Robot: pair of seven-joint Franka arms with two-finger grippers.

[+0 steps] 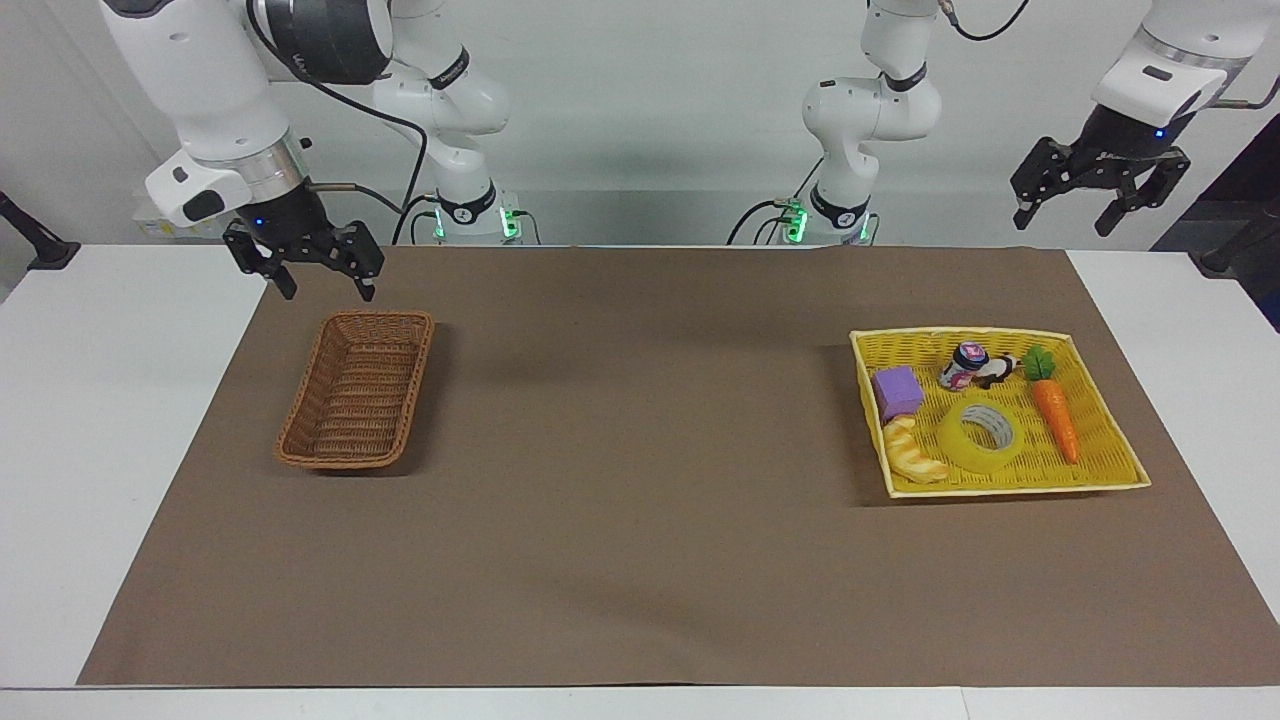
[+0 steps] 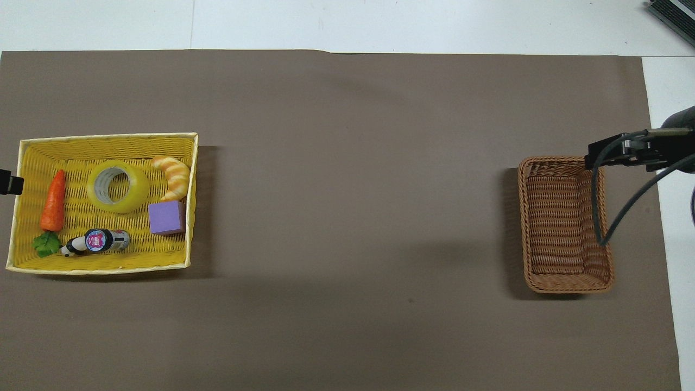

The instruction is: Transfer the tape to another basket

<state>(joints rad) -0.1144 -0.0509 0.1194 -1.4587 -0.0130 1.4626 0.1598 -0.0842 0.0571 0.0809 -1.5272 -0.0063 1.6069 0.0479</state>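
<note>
The yellow tape (image 1: 980,437) lies flat in the yellow tray basket (image 1: 1000,488), between a croissant and a carrot; it also shows in the overhead view (image 2: 118,186). The brown wicker basket (image 1: 300,400) stands empty at the right arm's end of the mat, also seen from overhead (image 2: 564,217). My right gripper (image 1: 328,292) is open and empty, hanging over the mat's edge beside that basket's rim. My left gripper (image 1: 1065,212) is open and empty, high in the air over the table beside the yellow tray; only its tip (image 2: 8,182) shows overhead.
The yellow tray (image 2: 103,137) also holds a carrot (image 1: 1055,415), a croissant (image 1: 915,455), a purple block (image 1: 897,390) and a small panda bottle (image 1: 968,365). A brown mat (image 1: 640,450) covers the table between the two baskets.
</note>
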